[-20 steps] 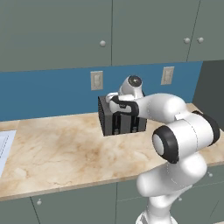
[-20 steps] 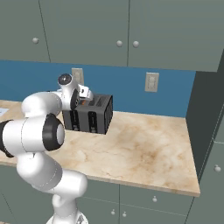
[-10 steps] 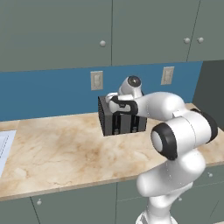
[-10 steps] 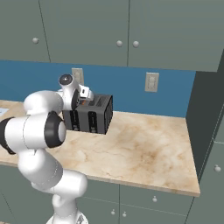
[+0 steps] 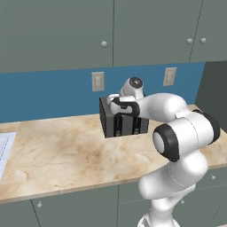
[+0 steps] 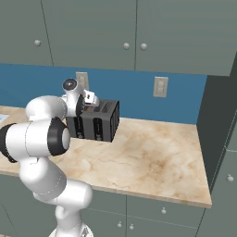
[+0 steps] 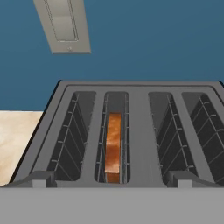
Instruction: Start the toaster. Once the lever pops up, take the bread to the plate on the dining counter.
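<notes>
Gripper [image 5: 116,103] poised at centre frame in the left base view, just over the front top edge of the toaster [image 5: 122,123]; fingers spread wide, clamped on nothing. Seen in the hand view: toaster top across the lower half, bread [image 7: 113,146] sunk upright in the second slot from the left, orange-tan edge showing between wire guides. Likely light, dry and brittle, crumbly at the crust; best pinched gently across the two flat faces near the top edge once raised, not squeezed hard. Slot narrow, so little room for fingers while the slice sits low. Beyond the toaster, beige counter [image 5: 57,150] at lower left, then blue wall with outlet [image 7: 63,24] at upper left.
</notes>
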Available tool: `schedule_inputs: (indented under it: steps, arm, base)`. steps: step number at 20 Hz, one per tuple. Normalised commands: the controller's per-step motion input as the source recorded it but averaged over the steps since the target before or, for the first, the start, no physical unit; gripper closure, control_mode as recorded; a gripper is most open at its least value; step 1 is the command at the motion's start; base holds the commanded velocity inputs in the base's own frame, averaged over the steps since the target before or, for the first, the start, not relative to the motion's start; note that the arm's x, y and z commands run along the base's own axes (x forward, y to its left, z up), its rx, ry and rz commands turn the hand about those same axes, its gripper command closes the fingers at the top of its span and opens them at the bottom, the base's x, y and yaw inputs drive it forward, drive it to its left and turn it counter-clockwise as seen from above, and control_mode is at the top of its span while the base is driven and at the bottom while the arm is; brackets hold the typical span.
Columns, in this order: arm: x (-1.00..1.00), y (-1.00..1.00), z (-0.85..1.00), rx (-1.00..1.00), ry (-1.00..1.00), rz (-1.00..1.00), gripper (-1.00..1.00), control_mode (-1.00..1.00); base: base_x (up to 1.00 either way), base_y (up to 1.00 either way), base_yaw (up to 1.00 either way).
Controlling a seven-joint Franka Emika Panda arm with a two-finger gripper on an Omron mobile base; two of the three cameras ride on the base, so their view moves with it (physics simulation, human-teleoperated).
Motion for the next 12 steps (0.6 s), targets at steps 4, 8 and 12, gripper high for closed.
schedule_inputs:
  steps: [4, 8, 12]
  arm:
    - [0.0, 0.0, 0.0, 0.0, 0.0, 0.0, -1.0, -1.0]
    - [0.0, 0.0, 0.0, 0.0, 0.0, 0.0, -1.0, -1.0]
    - [0.0, 0.0, 0.0, 0.0, 0.0, 0.0, -1.0, -1.0]
  base:
    - [0.0, 0.0, 0.0]
    - [0.0, 0.0, 0.0]
    - [0.0, 0.0, 0.0]
